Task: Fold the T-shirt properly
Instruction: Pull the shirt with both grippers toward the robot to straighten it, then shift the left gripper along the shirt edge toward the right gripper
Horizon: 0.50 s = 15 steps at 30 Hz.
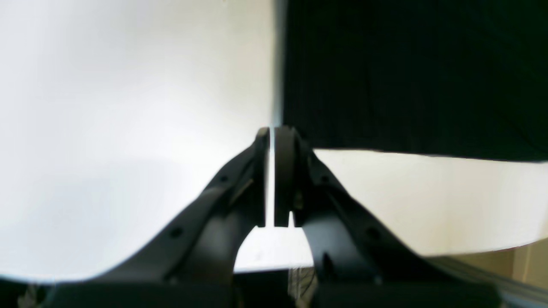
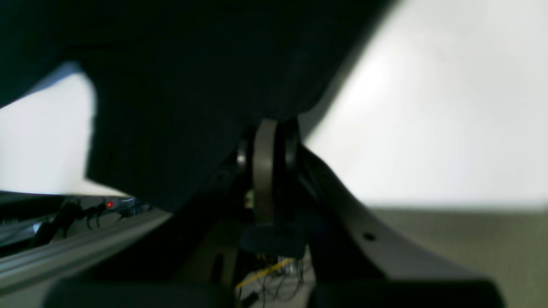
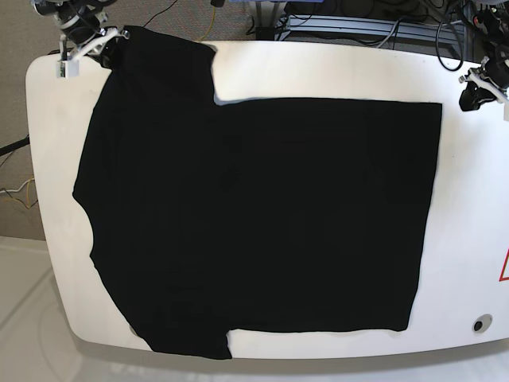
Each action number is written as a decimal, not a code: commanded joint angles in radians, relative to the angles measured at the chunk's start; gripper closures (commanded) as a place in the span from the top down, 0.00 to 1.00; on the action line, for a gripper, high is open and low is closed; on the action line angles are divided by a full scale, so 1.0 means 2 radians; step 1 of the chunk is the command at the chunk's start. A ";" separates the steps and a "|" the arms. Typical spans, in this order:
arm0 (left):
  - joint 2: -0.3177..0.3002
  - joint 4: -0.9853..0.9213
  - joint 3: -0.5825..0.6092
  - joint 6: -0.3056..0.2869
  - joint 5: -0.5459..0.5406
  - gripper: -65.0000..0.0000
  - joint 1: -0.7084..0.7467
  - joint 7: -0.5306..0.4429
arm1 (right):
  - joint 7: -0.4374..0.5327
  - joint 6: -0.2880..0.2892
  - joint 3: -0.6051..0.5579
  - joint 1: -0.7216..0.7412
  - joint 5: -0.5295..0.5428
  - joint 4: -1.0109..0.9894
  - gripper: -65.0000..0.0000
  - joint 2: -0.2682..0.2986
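The black T-shirt (image 3: 262,215) lies spread flat on the white table (image 3: 469,239), sleeves at the left, hem at the right. My right gripper (image 3: 103,44) is at the far left corner, shut on the edge of the far sleeve. In the right wrist view the black cloth (image 2: 171,85) drapes over the closed right gripper (image 2: 274,124). My left gripper (image 3: 468,97) is at the far right, a little off the shirt's far hem corner. In the left wrist view the left gripper (image 1: 271,130) is shut and empty, with the shirt corner (image 1: 411,72) just beyond to the right.
Cables and a metal rail (image 3: 358,24) run behind the table's far edge. A red warning sticker (image 3: 504,267) and a small round hole (image 3: 478,325) are at the table's right side. The table's rounded front edge lies close under the shirt's near sleeve.
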 commanded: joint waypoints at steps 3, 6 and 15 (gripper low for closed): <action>-0.012 0.011 -0.007 -0.014 -0.015 0.00 0.006 -0.016 | 0.010 0.005 0.015 -0.004 0.030 0.012 0.00 0.010; -0.014 0.011 -0.007 -0.015 -0.015 0.00 0.006 -0.021 | 0.010 0.005 0.022 -0.004 0.037 0.015 0.00 0.011; -0.018 0.010 -0.003 -0.011 -0.009 0.00 -0.008 -0.016 | 0.010 0.005 0.022 0.005 0.029 0.024 0.00 0.011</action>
